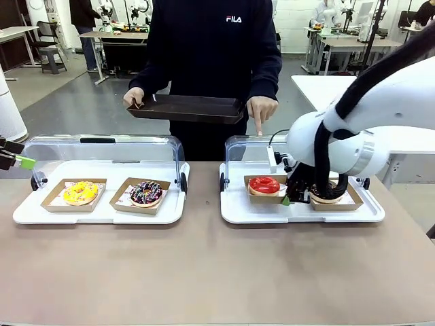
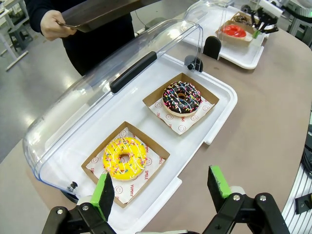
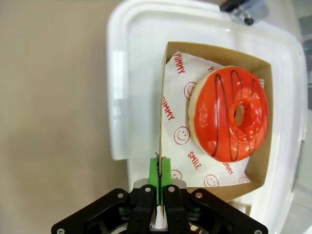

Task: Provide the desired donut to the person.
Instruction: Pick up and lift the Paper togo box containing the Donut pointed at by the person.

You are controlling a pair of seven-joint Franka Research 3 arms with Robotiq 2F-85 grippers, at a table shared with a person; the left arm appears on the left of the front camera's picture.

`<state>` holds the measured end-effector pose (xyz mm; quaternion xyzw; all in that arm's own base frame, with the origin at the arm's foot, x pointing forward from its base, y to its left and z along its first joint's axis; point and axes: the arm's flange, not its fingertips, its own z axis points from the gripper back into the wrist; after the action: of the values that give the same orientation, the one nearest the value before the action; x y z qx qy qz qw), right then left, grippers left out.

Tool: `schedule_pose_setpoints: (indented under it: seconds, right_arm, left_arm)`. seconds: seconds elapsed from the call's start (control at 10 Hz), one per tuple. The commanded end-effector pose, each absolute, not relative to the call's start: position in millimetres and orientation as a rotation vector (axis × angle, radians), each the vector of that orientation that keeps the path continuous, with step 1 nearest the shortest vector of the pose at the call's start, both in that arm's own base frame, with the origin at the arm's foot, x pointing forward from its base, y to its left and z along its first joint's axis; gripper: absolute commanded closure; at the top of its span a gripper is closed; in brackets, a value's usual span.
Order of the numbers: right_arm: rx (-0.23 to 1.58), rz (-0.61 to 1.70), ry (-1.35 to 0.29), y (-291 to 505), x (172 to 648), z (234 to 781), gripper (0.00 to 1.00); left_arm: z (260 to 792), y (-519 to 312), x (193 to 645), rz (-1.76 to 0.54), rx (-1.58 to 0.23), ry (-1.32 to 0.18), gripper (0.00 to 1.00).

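The person [image 1: 214, 54] in a dark FILA sweatshirt stands across the table, holding a dark tray [image 1: 187, 107] in one hand. The other hand's finger [image 1: 259, 125] points down toward the right display. A red-glazed donut [image 1: 264, 184] [image 3: 229, 114] with dark stripes lies in a brown cardboard tray [image 1: 265, 197] [image 3: 162, 97]. My right gripper [image 1: 289, 198] [image 3: 159, 168] is shut on that cardboard tray's near wall, green pads pinching it. My left gripper [image 1: 17, 161] [image 2: 161, 187] hangs open at the far left, above the left display's corner.
The left white display tray [image 1: 95, 214] holds a yellow sprinkled donut [image 1: 80, 192] [image 2: 124, 157] and a chocolate sprinkled donut [image 1: 146, 193] [image 2: 182, 97], each in a cardboard tray. Both clear lids [image 1: 102, 146] stand open. A brown donut [image 1: 327, 197] sits behind my right arm on the right display tray [image 1: 234, 210].
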<state>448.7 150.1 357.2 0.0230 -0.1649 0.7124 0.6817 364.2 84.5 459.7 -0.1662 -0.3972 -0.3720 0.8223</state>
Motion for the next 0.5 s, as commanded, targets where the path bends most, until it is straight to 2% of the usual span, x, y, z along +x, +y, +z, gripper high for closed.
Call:
schedule_pose_setpoints:
  seconds: [0.0,0.2,0.4]
  right_arm:
    - [0.073,1.576,-0.39,138.8,389.4,390.5,1.0]
    - [0.124,1.544,-0.416,127.9,330.0,418.8,1.0]
    - [0.08,1.56,-0.46,117.2,276.1,464.6,1.0]
  left_arm:
    - [457.2,87.3,364.6,-0.812,-0.357,-0.86,0.0]
    - [457.2,87.3,364.6,-0.812,-0.357,-0.86,0.0]
    - [457.2,87.3,364.6,-0.812,-0.357,-0.86,0.0]
